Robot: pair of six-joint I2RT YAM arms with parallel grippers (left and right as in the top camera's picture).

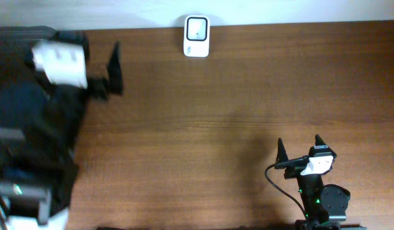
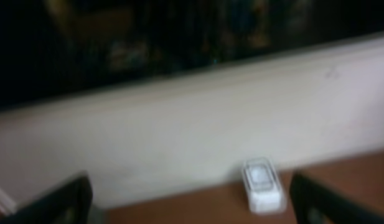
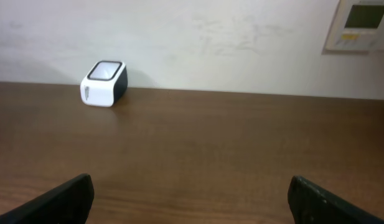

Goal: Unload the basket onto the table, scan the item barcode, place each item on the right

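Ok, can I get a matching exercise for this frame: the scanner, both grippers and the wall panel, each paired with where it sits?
Things:
1. white scanner
2. left gripper
3. right gripper
4. wall panel

Places:
A. on the wall behind the table
B. over the table's near right part, open and empty
C. standing at the table's far edge, near the middle
D. over the table's far left corner, open and empty

Pairs: 1-C, 2-D, 3-B, 4-A
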